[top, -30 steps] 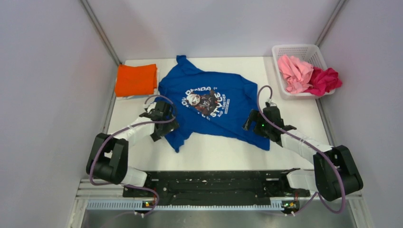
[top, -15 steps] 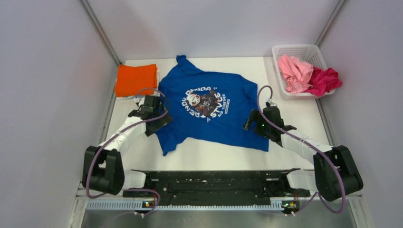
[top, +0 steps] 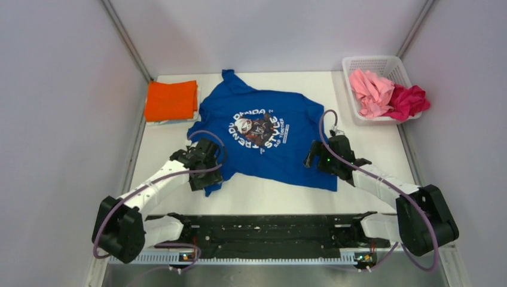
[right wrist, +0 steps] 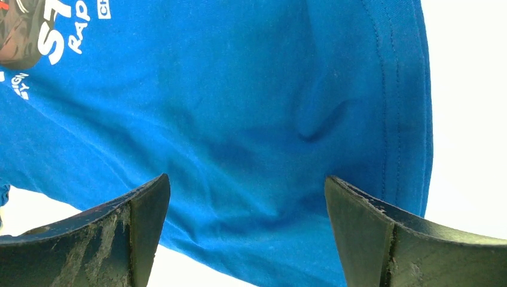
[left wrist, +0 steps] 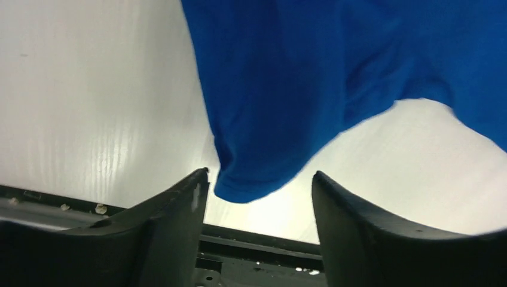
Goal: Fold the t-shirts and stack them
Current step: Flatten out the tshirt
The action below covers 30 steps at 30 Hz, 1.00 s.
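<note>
Royal blue t-shirt with a round white-lettered chest print lies spread print-up in the middle of the white table, its neck toward the far left. A folded orange t-shirt sits at the far left, just beside the blue shirt's sleeve. In the far right corner stands a white lattice plastic basket, well apart from the blue shirt. It holds a crumpled light pink t-shirt and a crumpled magenta t-shirt that spills over the basket's right rim.

The left gripper is at the blue shirt's near-left corner with its jaws apart. A rounded tip of blue cloth hangs between the fingers without being pinched. The right gripper hovers over the shirt's near-right part by the stitched hem, jaws wide apart and holding nothing. A black rail runs along the near edge of the table between the arm bases.
</note>
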Available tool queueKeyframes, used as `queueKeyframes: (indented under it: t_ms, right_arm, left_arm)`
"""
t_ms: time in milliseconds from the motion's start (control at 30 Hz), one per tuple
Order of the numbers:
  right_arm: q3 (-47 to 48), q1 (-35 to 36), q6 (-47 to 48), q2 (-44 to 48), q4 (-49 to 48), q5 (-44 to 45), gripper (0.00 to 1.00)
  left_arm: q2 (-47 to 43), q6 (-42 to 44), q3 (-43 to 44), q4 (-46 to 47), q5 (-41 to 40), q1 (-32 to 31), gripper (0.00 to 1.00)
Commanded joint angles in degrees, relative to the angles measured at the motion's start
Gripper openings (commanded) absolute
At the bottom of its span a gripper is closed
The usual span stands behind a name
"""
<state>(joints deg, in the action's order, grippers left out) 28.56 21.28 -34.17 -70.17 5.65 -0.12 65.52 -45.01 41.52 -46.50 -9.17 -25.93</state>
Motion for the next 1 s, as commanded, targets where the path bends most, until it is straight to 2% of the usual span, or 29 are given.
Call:
queueKeyframes:
  t_ms: [0, 33, 133, 167, 300, 400, 500, 600, 667, 733, 767, 967]
  right_arm:
    - [0.8, 0.5, 0.8, 2.1, 0.2, -0.1, 0.98]
    - [0.7, 0.5, 0.8, 2.4, 0.2, -0.1, 0.99]
    - [0.5, 0.6, 0.9, 2.8, 0.3, 1.5, 0.98]
    - [0.6, 0.5, 0.9, 2.8, 0.3, 1.5, 0.98]
    - [0.6, 0.5, 1.1, 2.5, 0.4, 1.8, 0.99]
    - [0.9, 0.5, 1.2, 2.2, 0.4, 1.8, 0.98]
    - [1.1, 0.6, 1.3, 1.8, 0.6, 1.9, 0.98]
    - [0.9, 0.5, 1.3, 1.5, 0.3, 2.3, 0.99]
    - [1.1, 0.5, 1.5, 1.3, 0.9, 2.2, 0.98]
    - [0.9, 0.6, 1.5, 1.5, 1.2, 2.5, 0.99]
    - [0.8, 0.5, 1.5, 1.6, 1.2, 2.7, 0.98]
    - [1.0, 0.5, 1.4, 0.8, 0.6, 2.5, 0.99]
  left_arm:
    - [5.5, -2.0, 0.6, -2.8, -5.1, -1.0, 0.64]
    - [6.8, -1.9, 0.7, -2.0, -5.0, -1.1, 0.54]
    - [8.9, -2.2, 3.0, -0.9, -5.8, -1.1, 0.03]
    - [8.7, -2.3, 4.2, -0.2, -6.3, -1.1, 0.0]
    - [9.3, -0.3, 9.8, 2.1, -11.2, -1.0, 0.0]
    - [13.7, 2.5, 15.1, 5.2, -14.9, -0.2, 0.0]
    - [21.9, 4.9, 22.9, 7.1, -14.6, 2.6, 0.11]
    - [31.3, 5.8, 32.8, 5.7, -11.7, 7.1, 0.37]
    - [34.9, 6.6, 37.8, 3.8, -9.2, 8.8, 0.59]
    - [34.2, 7.0, 38.5, 3.9, -8.2, 9.1, 0.8]
    - [32.8, 7.3, 37.1, 4.8, -7.5, 9.1, 0.86]
    - [23.7, 7.4, 26.7, 7.7, -9.2, 9.4, 0.89]
